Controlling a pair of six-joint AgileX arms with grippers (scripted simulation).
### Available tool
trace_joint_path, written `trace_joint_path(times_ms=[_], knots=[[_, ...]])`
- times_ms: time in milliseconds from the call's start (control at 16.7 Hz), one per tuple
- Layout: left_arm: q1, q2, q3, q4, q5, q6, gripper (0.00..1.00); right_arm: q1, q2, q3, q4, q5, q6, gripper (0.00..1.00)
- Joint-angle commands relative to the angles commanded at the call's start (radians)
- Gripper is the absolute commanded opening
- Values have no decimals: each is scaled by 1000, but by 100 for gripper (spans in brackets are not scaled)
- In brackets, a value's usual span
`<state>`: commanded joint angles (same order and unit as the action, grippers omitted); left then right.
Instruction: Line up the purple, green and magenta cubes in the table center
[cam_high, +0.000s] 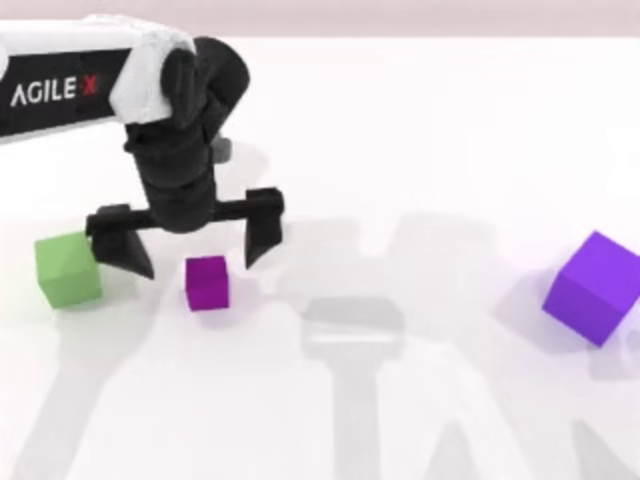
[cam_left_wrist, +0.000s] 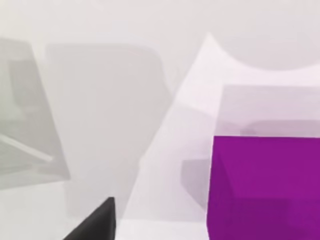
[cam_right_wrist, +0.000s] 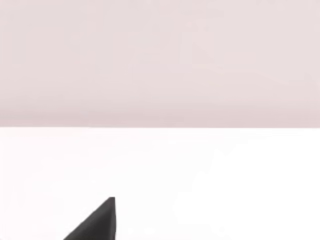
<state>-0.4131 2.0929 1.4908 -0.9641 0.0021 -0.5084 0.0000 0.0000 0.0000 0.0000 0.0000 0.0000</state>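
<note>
Now left tool (cam_high: 196, 256) above magenta cube (cam_high: 207, 282), green cube (cam_high: 68, 269) adj.

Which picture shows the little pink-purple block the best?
The top view does: the whole magenta cube sits on the white table, between the open left gripper's fingers, beside the green cube. The left wrist view shows it close up but cut off at the edge. The right wrist view doesn't show it at all.

Green cube (cam_high: 68, 268) left; magenta cube (cam_high: 207, 282) beside; purple cube (cam_high: 594, 288) far right.
</note>
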Motion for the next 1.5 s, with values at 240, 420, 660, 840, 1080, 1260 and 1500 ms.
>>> trace_joint_path(times_ms=[240,420,660,840,1080,1260,1500], knots=[[-1,57,-83,138,0,0,100,0,0,0,0,0,0,100],[-1,62,-89,147,1,0,100,0,0,0,0,0,0,100],[-1,62,-89,147,1,0,77,0,0,0,0,0,0,100],[-1,62,-89,147,1,0,55,0,0,0,0,0,0,100],[-1,62,-89,147,1,0,25,0,0,0,0,0,0,100],[-1,62,-89,147,1,0,2,0,0,0,0,0,0,100],[-1,62,-89,147,1,0,0,0,0,0,0,0,0,100]])
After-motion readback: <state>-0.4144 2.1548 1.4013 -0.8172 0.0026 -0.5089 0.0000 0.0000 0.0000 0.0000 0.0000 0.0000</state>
